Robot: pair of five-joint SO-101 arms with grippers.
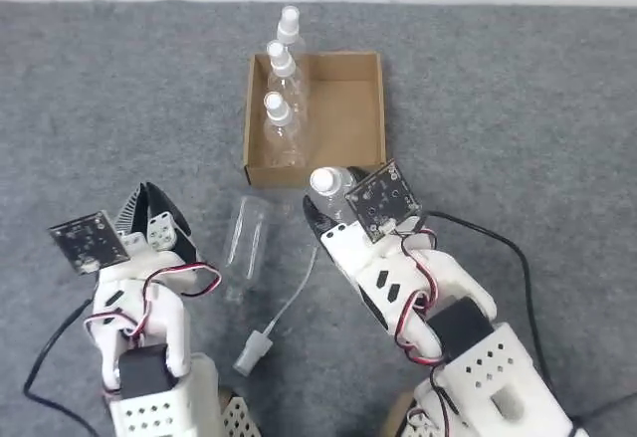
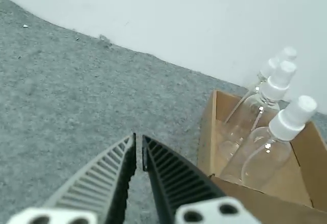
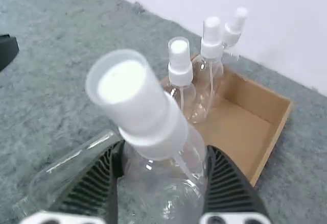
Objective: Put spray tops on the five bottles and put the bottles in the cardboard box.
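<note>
On grey carpet (image 1: 518, 109) by a white wall (image 2: 179, 15), the right gripper (image 3: 162, 168) clamps a white-capped clear plastic bottle (image 3: 134, 101) beside the brown cardboard box (image 1: 382, 109); the left gripper (image 2: 139, 157) is closed, empty.

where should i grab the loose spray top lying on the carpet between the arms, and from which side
Grip the spray top by its white head, not the thin dip tube, which looks too slender to hold. It lies flat on the carpet, tube pointing toward the cardboard box, so come straight down from above, jaws closing across the head.
</note>
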